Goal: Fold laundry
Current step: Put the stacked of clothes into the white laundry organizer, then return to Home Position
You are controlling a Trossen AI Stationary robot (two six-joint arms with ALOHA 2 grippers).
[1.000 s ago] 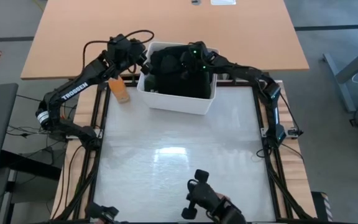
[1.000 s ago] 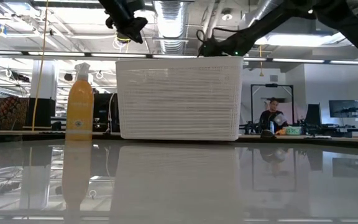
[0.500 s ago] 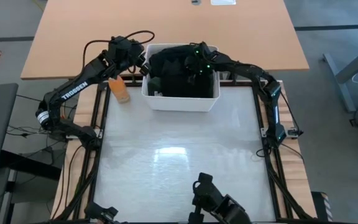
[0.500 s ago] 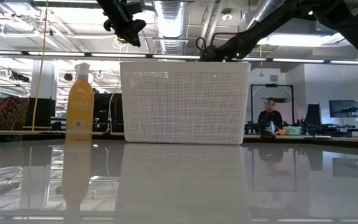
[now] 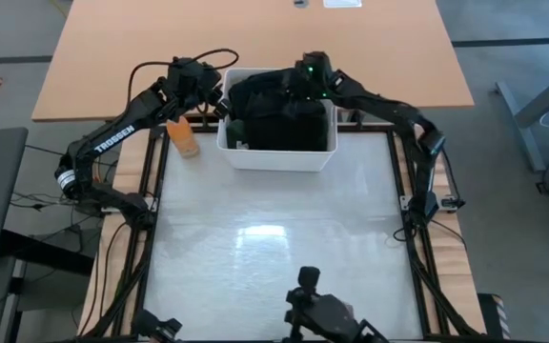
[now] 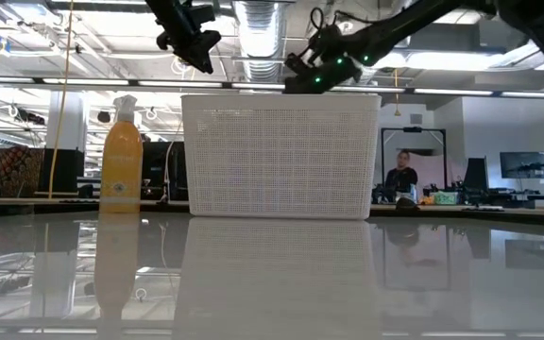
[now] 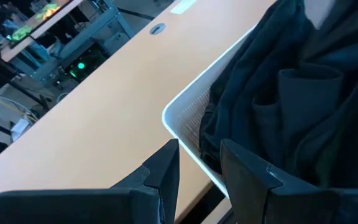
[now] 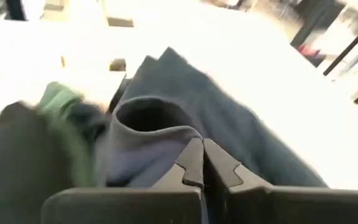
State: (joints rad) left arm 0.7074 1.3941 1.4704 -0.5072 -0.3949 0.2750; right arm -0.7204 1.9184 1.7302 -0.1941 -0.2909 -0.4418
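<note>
The right gripper has its fingers clenched on a fold of the dark charcoal garment, pinched right at the tips, with the cloth trailing away ahead of them toward the rest of the laundry, heaped in the white bin. A green piece lies just beside the pinched fold. The right arm is plainly the nearer one, over the bin's far side.

The left gripper waits with fingers parted and holding nothing, the bin's corner just beyond its tips. An orange bottle stands on the tabletop beside the bin.
</note>
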